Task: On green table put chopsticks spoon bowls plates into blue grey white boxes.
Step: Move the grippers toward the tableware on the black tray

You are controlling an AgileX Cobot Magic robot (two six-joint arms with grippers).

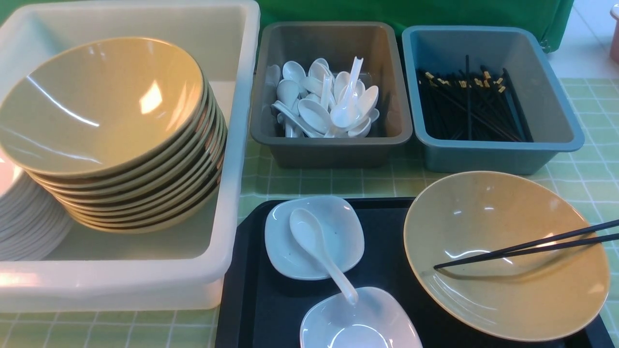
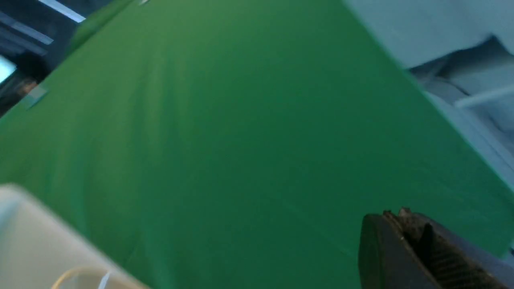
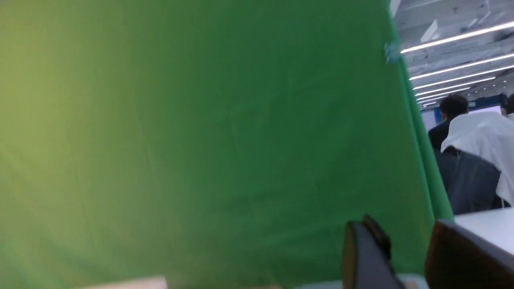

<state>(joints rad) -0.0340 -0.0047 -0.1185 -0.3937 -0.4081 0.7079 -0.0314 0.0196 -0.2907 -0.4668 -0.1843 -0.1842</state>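
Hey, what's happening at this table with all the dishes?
A two-armed robot is sorting tableware into boxes, but nothing is being handled right now. Its left tool is shut, its right tool open, both empty and aimed at the green backdrop. On the black tray wait a spoon lying across two plates and a bowl with chopsticks resting in it. The white box, grey box and blue box are already well stocked.

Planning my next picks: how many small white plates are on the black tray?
2. The far plate has the spoon lying on it; the near plate sits at the near edge of the black tray, cut off by the frame; more may hide below.
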